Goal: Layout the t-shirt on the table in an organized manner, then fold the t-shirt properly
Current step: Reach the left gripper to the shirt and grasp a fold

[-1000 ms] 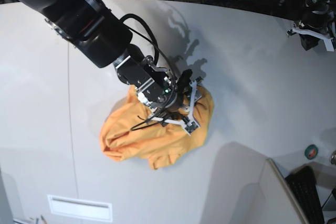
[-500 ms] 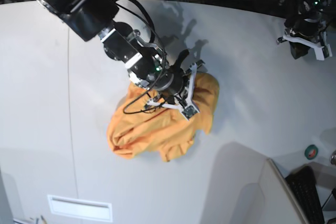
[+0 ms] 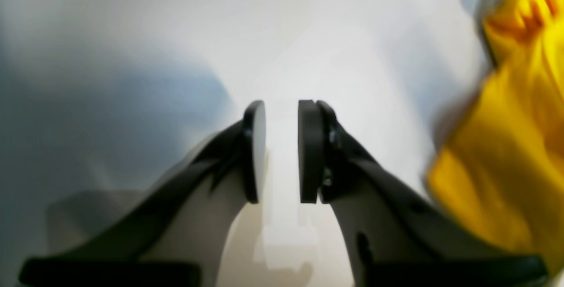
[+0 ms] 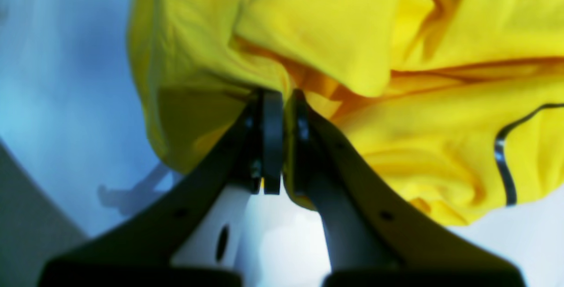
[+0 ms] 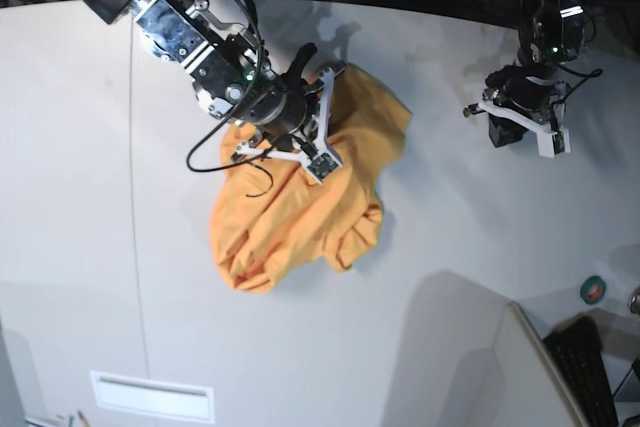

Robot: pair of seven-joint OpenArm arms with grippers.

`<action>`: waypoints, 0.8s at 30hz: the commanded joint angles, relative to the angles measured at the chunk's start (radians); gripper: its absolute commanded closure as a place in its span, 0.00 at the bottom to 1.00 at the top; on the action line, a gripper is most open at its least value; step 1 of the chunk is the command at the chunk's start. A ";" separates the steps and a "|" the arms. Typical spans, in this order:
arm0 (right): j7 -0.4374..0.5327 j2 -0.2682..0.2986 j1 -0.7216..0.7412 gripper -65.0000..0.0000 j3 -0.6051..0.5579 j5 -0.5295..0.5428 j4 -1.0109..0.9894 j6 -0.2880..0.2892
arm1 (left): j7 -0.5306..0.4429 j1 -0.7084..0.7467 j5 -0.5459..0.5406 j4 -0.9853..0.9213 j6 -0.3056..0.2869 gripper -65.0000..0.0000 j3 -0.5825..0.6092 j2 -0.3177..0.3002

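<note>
The orange-yellow t-shirt (image 5: 300,212) lies bunched on the pale table (image 5: 450,237), its upper part pulled up toward the far edge. My right gripper (image 5: 316,125) is shut on a fold of the t-shirt (image 4: 352,35); in the right wrist view (image 4: 284,141) cloth is pinched between the pads. The black neckline mark (image 4: 502,154) shows at the right. My left gripper (image 5: 516,125) hovers over bare table right of the shirt, apart from it. In the left wrist view (image 3: 282,150) its pads stand a little apart with nothing between, and the shirt (image 3: 506,146) is at the right.
A thin dark seam (image 5: 135,197) runs down the table's left part. A green tape roll (image 5: 594,289) and a black keyboard (image 5: 585,367) lie at the lower right beside a grey panel (image 5: 480,367). A white slot (image 5: 150,395) is near the front edge. Cables line the far edge.
My right gripper has moved up and left toward the far edge and taken hold of the shirt. My left arm has moved in from the far right toward the shirt.
</note>
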 commanded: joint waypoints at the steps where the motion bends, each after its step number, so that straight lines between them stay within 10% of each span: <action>1: 0.006 -0.001 0.006 0.76 0.004 0.006 0.052 0.004 | -0.022 -0.018 -0.003 0.006 -0.002 0.81 -0.003 -0.012; 4: -0.067 0.014 -0.008 0.61 0.002 0.006 0.137 0.006 | -0.022 -0.046 0.050 0.000 -0.002 0.81 0.000 -0.006; 10: -0.216 0.013 -0.016 0.61 0.004 0.007 0.229 0.007 | -0.028 -0.059 0.182 -0.006 -0.002 0.80 0.123 -0.003; 24: -0.150 -0.038 -0.105 0.60 0.297 0.009 0.315 0.007 | -0.022 -0.098 0.188 -0.006 -0.002 0.80 0.134 0.031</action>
